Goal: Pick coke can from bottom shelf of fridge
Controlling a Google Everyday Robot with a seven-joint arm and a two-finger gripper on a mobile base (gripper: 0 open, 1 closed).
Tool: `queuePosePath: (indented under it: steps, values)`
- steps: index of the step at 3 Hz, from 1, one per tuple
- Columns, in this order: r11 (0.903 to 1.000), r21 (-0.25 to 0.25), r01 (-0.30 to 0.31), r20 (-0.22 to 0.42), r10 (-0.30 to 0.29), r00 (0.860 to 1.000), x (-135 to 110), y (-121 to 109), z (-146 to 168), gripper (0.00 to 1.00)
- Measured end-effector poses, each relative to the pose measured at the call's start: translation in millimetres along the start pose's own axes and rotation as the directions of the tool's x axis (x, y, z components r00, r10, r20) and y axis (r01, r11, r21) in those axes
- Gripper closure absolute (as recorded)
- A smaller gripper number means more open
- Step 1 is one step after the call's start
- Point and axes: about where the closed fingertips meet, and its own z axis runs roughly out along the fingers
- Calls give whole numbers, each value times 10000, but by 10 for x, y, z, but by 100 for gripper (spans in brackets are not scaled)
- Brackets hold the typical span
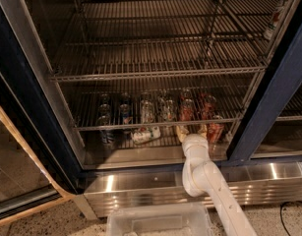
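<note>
The fridge [22,107] stands open, with a dark blue frame and grey wire racks. The bottom shelf [155,154] has a shiny steel front strip. The red coke can [215,131] stands upright at the shelf's front right. My gripper [191,131] reaches into the bottom shelf just left of the coke can, open, with nothing between its fingers. One fingertip [181,132] is to the left and the other is close to the can. A white can [145,134] lies on its side left of the gripper.
More cans, dark blue [125,113], clear [146,109] and reddish [186,109], show behind the wires of the rack above [155,124]. A dark can [107,136] stands at the front left. The ribbed steel base panel [140,186] and a clear plastic bin [160,220] lie below.
</note>
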Motion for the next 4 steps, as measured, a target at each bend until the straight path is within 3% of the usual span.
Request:
queuePosePath:
  steps: [1, 2, 4]
  values:
    - [10000, -5, -12, 1, 12, 10000, 3, 1, -7, 43]
    - [9996, -108, -270, -228, 267, 9994, -6, 70, 313, 41]
    - [9996, -108, -270, -228, 267, 9994, -6, 70, 313, 43]
